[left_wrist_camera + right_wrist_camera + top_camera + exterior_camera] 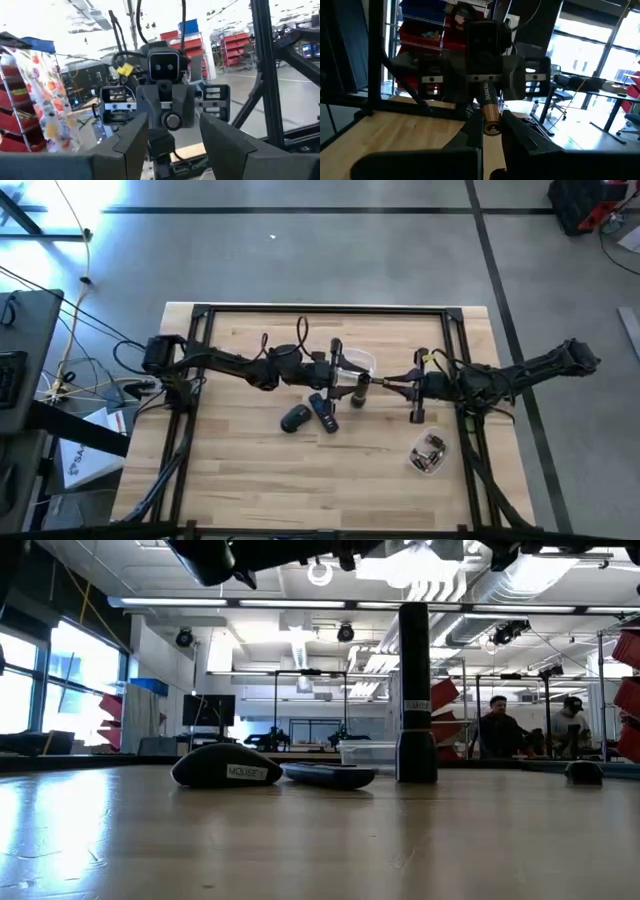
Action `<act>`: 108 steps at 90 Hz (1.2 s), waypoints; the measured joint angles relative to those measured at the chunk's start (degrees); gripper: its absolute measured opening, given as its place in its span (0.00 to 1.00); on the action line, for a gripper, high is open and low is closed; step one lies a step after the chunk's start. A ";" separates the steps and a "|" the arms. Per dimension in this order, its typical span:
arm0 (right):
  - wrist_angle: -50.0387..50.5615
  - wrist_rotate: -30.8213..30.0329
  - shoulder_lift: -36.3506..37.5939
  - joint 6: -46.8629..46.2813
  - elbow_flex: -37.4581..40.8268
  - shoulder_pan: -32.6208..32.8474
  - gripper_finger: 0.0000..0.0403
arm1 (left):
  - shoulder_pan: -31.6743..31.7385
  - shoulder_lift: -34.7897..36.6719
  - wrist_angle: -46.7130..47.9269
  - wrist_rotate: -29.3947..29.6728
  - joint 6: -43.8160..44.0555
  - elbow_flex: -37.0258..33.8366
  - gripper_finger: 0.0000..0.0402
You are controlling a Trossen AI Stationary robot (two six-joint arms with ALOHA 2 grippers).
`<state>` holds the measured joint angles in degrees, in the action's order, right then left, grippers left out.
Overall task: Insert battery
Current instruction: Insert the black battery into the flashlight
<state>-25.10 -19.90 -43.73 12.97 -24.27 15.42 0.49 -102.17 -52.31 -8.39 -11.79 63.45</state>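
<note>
Right wrist view shows the right gripper point(491, 131) clenched on a battery point(489, 111), the left gripper point(172, 137) spread, both above table point(250, 480) centre.

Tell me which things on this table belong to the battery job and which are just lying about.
Belonging to the job:
battery, held in the right gripper
mouse
remote control
left gripper

Just lying about:
clear tub
container of spare batteries
</note>
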 joint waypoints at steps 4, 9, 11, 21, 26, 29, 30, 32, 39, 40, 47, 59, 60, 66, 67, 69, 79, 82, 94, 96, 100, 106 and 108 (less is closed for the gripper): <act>-0.05 0.00 -0.02 0.01 -0.07 0.00 0.02 | -0.01 0.00 -0.07 0.09 0.13 0.04 0.40; -0.03 0.00 -0.01 -0.01 -0.07 0.00 0.02 | -0.03 -0.06 0.03 0.97 0.37 0.05 0.40; 0.04 0.00 -0.02 -0.02 -0.07 0.00 0.02 | -0.04 -0.15 0.02 1.31 0.56 0.05 0.40; 0.17 0.00 -0.09 -0.04 -0.07 0.00 0.02 | -0.02 -0.22 -0.13 2.36 0.63 0.03 0.40; 0.19 0.00 -0.09 -0.04 -0.07 0.00 0.02 | -0.02 -0.24 -0.01 3.27 0.63 0.05 0.40; 0.20 0.00 -0.09 -0.03 -0.07 0.00 0.02 | -0.02 -0.64 -0.19 3.60 0.63 0.05 0.40; 0.22 0.00 -0.09 -0.04 -0.07 0.00 0.02 | -0.02 -0.81 -0.48 3.57 0.63 0.07 0.40; 0.30 0.00 -0.09 -0.02 -0.07 0.00 0.02 | -0.02 -1.08 -0.95 3.57 0.63 0.09 0.40; 0.52 -0.04 -0.11 -0.02 -0.07 -0.04 0.02 | -0.02 -2.36 -1.01 3.53 0.65 0.64 0.40; 0.52 -0.07 -0.12 -0.01 -0.07 -0.04 0.02 | -0.02 -2.61 -0.97 3.53 0.65 0.93 0.40; 0.48 -0.43 -0.15 0.41 -0.07 -0.04 0.02 | -0.02 -4.27 -1.08 3.49 1.03 2.37 0.40; 0.51 -0.50 -0.15 -0.01 -0.07 -0.04 0.02 | -0.02 -6.14 -1.47 2.75 0.74 3.70 0.40; 0.56 -0.50 -0.15 -0.02 -0.07 -0.04 0.02 | -0.02 -6.15 -1.66 2.49 0.74 3.71 0.40; 0.39 -0.50 -0.13 0.02 -0.09 -0.04 0.02 | -0.02 -6.04 -3.99 0.61 0.74 3.79 0.40; 0.39 -0.50 -0.13 0.04 -0.09 -0.04 0.02 | -0.02 -5.95 -4.38 0.40 0.76 3.79 0.40; 0.41 -0.50 -0.13 0.08 -0.09 -0.04 0.02 | -0.02 -5.90 -5.14 0.11 0.75 3.84 0.40; -0.84 -0.50 -0.13 0.53 -0.09 -0.04 0.02 | -0.13 -5.88 -7.59 0.03 0.71 3.89 0.40; -1.72 -0.45 -0.13 0.93 -0.09 -0.02 0.02 | -0.15 -5.88 -7.73 -0.01 0.60 3.88 0.40; -7.00 2.78 -0.13 2.74 -0.09 -0.02 0.02 | -0.13 -5.90 -11.08 -0.07 -0.35 3.86 0.40; -7.75 3.26 -0.13 3.10 -0.09 -0.02 0.02 | -0.13 -5.90 -11.98 -0.08 -0.39 3.86 0.40; -9.19 3.96 -0.13 3.82 -0.09 -0.02 0.02 | -0.13 -5.90 -14.09 -0.36 -0.79 3.86 0.40; -11.10 4.04 -0.15 5.19 -0.09 0.00 0.02 | -0.13 -5.89 -17.77 -1.52 -1.47 3.86 0.40; -11.92 4.04 -0.15 5.55 -0.09 -0.01 0.02 | -0.13 -5.90 -18.79 -2.05 -1.73 3.86 0.40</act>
<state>-37.01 -15.86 -43.88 18.52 -24.36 15.41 0.36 -108.07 -71.10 -10.44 -13.52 67.31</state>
